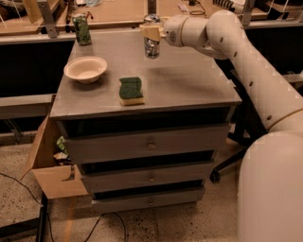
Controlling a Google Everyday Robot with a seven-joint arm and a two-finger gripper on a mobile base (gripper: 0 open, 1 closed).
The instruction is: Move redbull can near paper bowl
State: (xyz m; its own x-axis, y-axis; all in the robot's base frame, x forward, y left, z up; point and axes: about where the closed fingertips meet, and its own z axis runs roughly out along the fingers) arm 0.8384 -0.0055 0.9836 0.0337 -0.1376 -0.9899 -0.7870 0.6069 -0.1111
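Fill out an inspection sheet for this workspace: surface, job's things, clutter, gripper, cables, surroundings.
Surface: grey cabinet top, with three drawers below.
Job's things: redbull can upright at the back middle, in the gripper; paper bowl at left, empty, apart from the can.
Clutter: green sponge in front of the can; green can at the back left corner.
Gripper: gripper closed around the redbull can's upper part.
Cables: black cables on the floor at left.
Surroundings: cardboard box beside the cabinet; chair base at right; wooden tables behind.
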